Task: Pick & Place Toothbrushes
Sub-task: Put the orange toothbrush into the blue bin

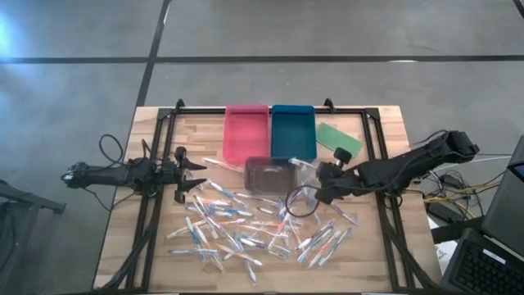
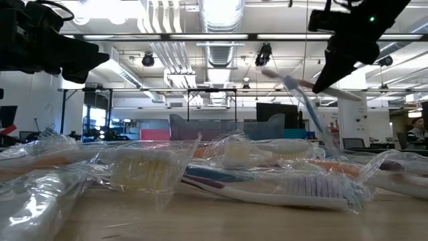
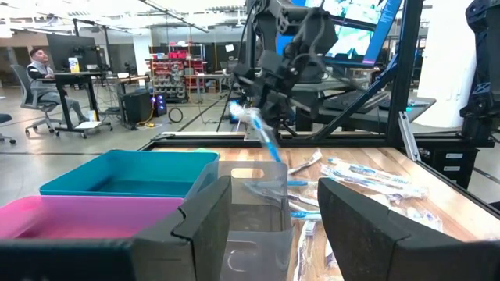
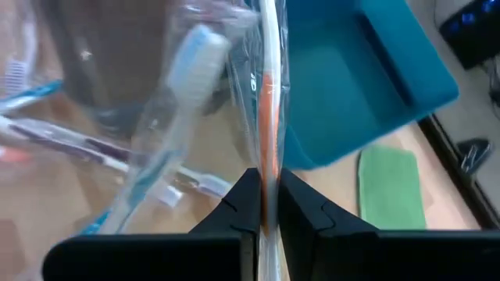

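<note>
Several wrapped toothbrushes (image 1: pixel 254 225) lie loose on the wooden table, near its front. My right gripper (image 4: pixel 267 187) is shut on a clear wrapper holding a white-and-orange toothbrush (image 4: pixel 180 117). It hangs in the air beside the dark see-through tray (image 1: pixel 268 174). The low view shows a light-blue brush (image 2: pixel 304 100) dangling under my right gripper (image 2: pixel 326 79). My left gripper (image 1: pixel 192 179) waits open at the table's left side, level, with nothing between its fingers (image 3: pixel 203 226). My right gripper pinches a wrapped white-and-orange toothbrush between its two fingers, which slant down from the table's right side. The blue toothbrush hangs tilted below the fingers, lifted clear of the table.
A pink tray (image 1: pixel 246 131) and a blue tray (image 1: pixel 292 129) stand side by side at the far middle. A flat green piece (image 1: pixel 338 139) lies to their right. A black frame (image 1: pixel 372 139) borders the work area. Cables trail off the right edge.
</note>
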Action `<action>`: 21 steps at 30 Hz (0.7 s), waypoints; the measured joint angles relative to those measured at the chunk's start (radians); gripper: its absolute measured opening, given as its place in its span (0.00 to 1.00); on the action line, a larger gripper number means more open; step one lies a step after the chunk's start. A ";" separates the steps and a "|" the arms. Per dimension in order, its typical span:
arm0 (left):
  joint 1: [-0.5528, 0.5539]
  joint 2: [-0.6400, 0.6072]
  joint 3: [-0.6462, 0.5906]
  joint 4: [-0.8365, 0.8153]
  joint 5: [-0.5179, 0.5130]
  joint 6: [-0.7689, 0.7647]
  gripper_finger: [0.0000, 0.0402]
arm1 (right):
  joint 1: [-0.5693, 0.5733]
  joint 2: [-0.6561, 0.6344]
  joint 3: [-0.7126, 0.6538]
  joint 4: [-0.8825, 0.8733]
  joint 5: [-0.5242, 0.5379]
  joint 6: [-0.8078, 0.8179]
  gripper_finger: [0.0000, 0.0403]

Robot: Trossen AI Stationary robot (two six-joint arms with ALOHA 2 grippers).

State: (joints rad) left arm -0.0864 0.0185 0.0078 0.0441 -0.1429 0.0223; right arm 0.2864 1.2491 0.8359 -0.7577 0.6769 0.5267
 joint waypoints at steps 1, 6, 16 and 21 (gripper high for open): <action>0.000 0.000 0.000 0.000 0.000 0.000 0.49 | 0.004 0.000 0.006 -0.001 0.002 0.000 0.05; 0.000 0.000 0.000 0.000 0.000 0.000 0.49 | -0.007 0.000 0.050 -0.003 0.008 0.047 0.06; 0.000 0.000 0.000 0.000 0.000 0.000 0.49 | -0.078 -0.001 0.208 -0.002 0.005 0.042 0.07; 0.000 0.000 0.000 0.000 0.000 0.000 0.49 | -0.170 0.004 0.271 -0.001 -0.089 0.043 0.07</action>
State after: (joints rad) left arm -0.0864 0.0183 0.0081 0.0441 -0.1429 0.0227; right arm 0.1168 1.2531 1.1067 -0.7588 0.5883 0.5693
